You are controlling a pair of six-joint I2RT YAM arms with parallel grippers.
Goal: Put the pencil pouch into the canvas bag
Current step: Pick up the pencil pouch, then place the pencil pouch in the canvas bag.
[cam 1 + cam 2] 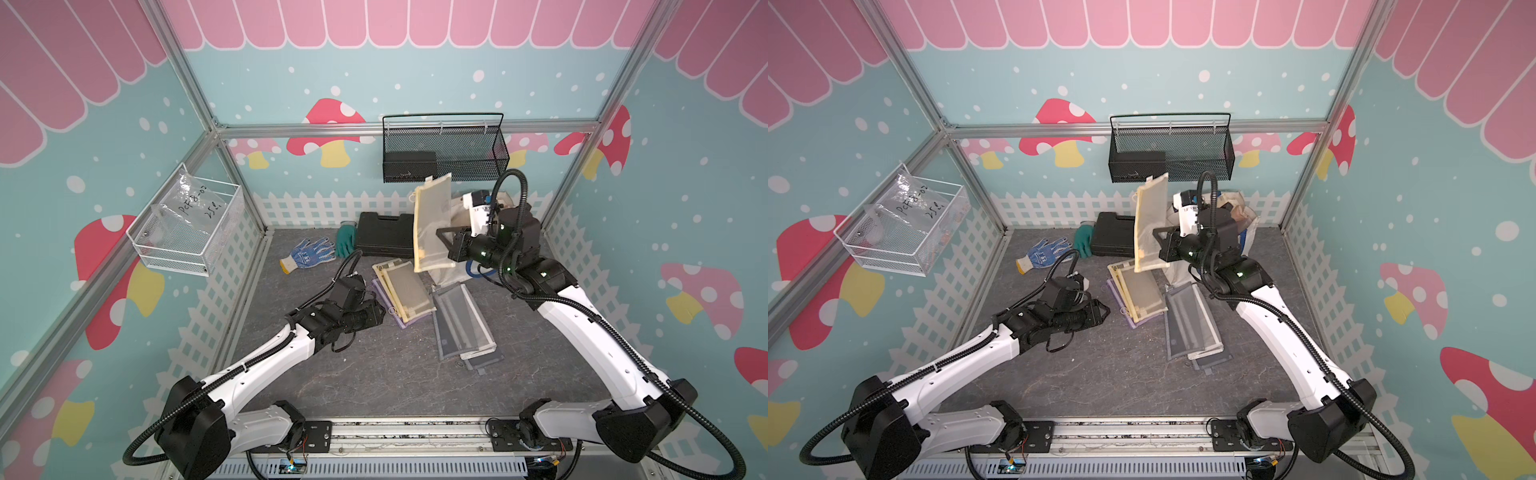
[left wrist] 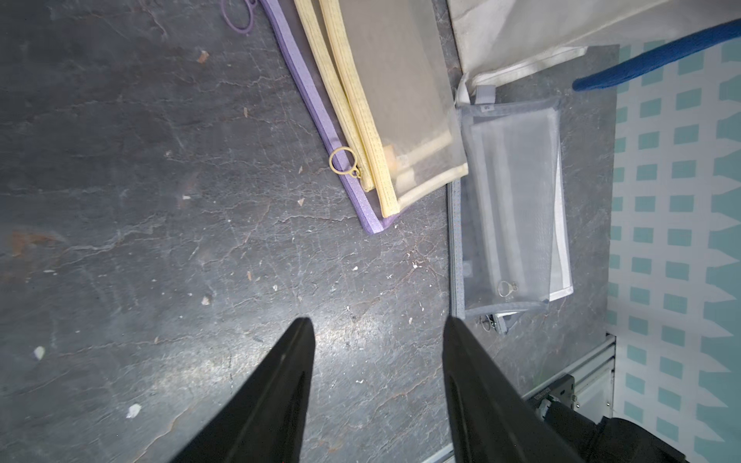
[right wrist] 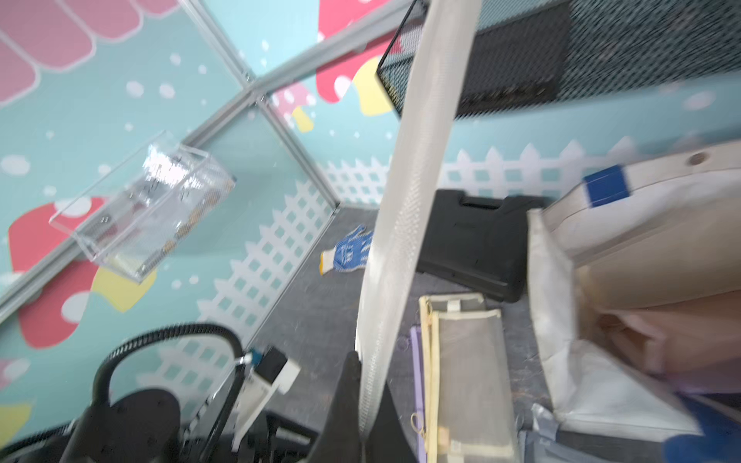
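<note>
Bare worktop [image 1: 374, 374] lies open toward the near edge, while the far right corner is crowded. The right tool [image 1: 441, 237] clamps the pencil pouch [image 1: 432, 220] in the air, its long axis nearly upright, beside the canvas bag [image 1: 449, 272]. The left tool [image 2: 377, 326] stands open, holding nothing. Loose pouches [image 1: 409, 291] lie below, and a black case [image 1: 384, 239] is nearby.

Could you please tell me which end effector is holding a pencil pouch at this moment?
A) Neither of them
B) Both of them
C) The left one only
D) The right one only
D: the right end effector is shut on a yellow pencil pouch held up in the air, while the left end effector stands open with nothing between its fingers.
</note>
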